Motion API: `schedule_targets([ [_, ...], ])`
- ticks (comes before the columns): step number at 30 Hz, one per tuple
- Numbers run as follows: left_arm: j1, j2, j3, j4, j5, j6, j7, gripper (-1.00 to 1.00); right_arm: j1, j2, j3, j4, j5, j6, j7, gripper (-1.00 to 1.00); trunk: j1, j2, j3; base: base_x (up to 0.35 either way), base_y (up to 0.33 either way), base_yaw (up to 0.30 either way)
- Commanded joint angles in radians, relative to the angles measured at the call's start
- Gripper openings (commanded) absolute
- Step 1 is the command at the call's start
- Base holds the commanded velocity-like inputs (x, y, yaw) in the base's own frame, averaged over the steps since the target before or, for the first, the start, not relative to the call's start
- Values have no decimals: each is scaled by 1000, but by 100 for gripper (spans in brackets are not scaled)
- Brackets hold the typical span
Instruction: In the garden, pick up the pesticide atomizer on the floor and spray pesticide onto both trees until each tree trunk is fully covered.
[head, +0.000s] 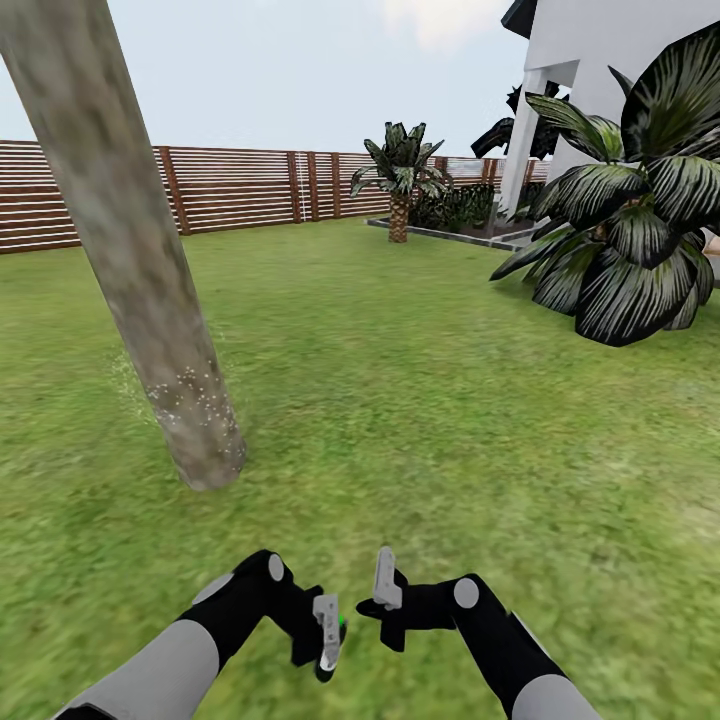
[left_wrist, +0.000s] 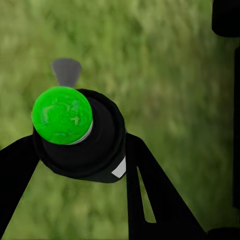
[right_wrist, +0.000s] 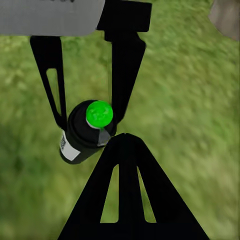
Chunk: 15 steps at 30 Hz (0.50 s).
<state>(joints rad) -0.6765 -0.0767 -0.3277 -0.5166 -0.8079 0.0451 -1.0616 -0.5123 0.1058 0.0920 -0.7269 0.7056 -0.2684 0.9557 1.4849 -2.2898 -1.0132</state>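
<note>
The pesticide atomizer (left_wrist: 80, 135), black with a green cap, sits clamped between the fingers of the left tool (head: 328, 625) low in front of the robot, while the right tool (head: 385, 600) hangs just beside it with nothing visibly in it, its opening not readable. Spraying looks under way: whitish pesticide (head: 190, 395) specks dot only the foot of the tree trunk (head: 130, 250) at ten o'clock, so the nozzle probably needs raising and swinging round the bark. Open grass (head: 400, 400) lies between; a broad-leaved plant (head: 630, 240) stands at two o'clock, a short palm (head: 400, 180) and the fence (head: 240, 185) beyond.

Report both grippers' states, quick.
Left gripper: shut on the pesticide atomizer, green cap up.
Right gripper: fingers together, holding nothing.
</note>
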Motion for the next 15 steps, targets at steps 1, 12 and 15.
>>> schedule_targets([
  [1, 0, 0, 0, 1, 2, -14, 1, -100, 0, 0, 0, 0, 0, 0, 0, -100, 0, 0, 0, 0, 0, 0],
  [12, -1, 2, 7, 1, 45, -34, 2, -100, 0, 0, 0, 1, 0, 0, 0, -100, 0, 0, 0, 0, 0, 0],
  [15, 0, 2, 7, 1, 54, -34, 2, -100, 0, 0, 0, 1, 0, 0, 0, -100, 0, 0, 0, 0, 0, 0],
])
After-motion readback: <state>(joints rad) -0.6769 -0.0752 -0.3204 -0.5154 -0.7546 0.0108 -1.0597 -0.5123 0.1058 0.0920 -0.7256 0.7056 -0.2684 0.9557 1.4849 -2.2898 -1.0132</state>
